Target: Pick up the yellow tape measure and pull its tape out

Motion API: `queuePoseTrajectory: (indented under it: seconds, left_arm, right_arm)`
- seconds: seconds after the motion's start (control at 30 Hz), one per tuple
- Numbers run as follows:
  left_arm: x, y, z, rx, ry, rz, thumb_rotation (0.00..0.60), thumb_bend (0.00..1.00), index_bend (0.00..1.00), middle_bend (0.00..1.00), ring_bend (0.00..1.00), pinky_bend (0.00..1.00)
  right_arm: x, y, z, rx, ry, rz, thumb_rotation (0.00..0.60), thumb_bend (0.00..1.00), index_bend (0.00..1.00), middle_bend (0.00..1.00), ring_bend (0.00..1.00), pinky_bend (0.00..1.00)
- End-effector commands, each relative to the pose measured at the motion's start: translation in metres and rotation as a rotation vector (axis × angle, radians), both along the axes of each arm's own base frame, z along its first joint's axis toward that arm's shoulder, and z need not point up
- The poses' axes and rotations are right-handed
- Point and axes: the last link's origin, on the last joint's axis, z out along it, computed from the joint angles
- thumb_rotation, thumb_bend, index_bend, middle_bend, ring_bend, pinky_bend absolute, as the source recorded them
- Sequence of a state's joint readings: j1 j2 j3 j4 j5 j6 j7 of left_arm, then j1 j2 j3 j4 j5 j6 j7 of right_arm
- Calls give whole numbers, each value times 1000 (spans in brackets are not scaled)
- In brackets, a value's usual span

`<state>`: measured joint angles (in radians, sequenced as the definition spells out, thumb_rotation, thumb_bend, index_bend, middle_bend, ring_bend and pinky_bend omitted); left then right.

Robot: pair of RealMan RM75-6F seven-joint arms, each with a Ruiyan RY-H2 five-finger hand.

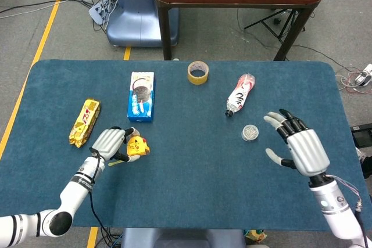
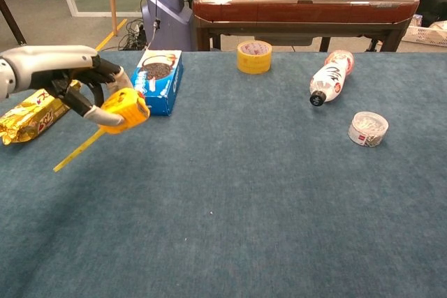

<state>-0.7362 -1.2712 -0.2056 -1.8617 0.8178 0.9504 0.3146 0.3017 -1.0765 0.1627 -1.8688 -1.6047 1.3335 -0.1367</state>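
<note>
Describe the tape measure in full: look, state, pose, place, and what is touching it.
The tape measure is a small, chunky yellow case, plastic by its look, with a red mark on its face. The left hand grips it and holds it above the blue tabletop, in front of the blue box. A length of yellow tape is already out, slanting down and to the left from the case. Its tip looks close to the cloth, but contact cannot be told. The right hand is open and far from it.

Both hands, the left hand (image 1: pixel 109 142) and the right hand (image 1: pixel 303 148), have silver-grey metallic shells with black fingers. White forearm segments with black joint bands follow, and a thin black cable runs along the left wrist.
</note>
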Motion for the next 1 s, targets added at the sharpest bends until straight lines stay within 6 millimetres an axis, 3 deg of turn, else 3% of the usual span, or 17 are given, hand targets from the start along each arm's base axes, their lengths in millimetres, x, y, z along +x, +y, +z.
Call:
queuePoseTrajectory:
  seconds: [0.03,0.23,0.47,0.73,1.0]
  left_arm:
    - [8,-1,13,5,-61,30,600,204,537,574,433,209]
    - [27,-7,25,2,-107,33,600,204,537,574,434,226]
    - [44,-8,26,5,-126,48,600,204,537,575,436,235]
    - [58,-6,21,20,-148,79,600,204,536,578,438,251]
    - [67,-8,18,46,-170,97,600,204,536,579,439,258]
  right_arm:
    - [33,-10,-21,69,-47,66,600,320,148,150,82,205]
    - [75,-24,-53,124,-88,131,600,300,97,119,52,168]
    - [110,-35,-84,143,-127,161,600,287,40,84,24,136]
    - [134,-44,-113,142,-157,153,600,261,0,4,0,52]
    - [158,-48,-130,134,-210,139,600,261,0,0,0,1]
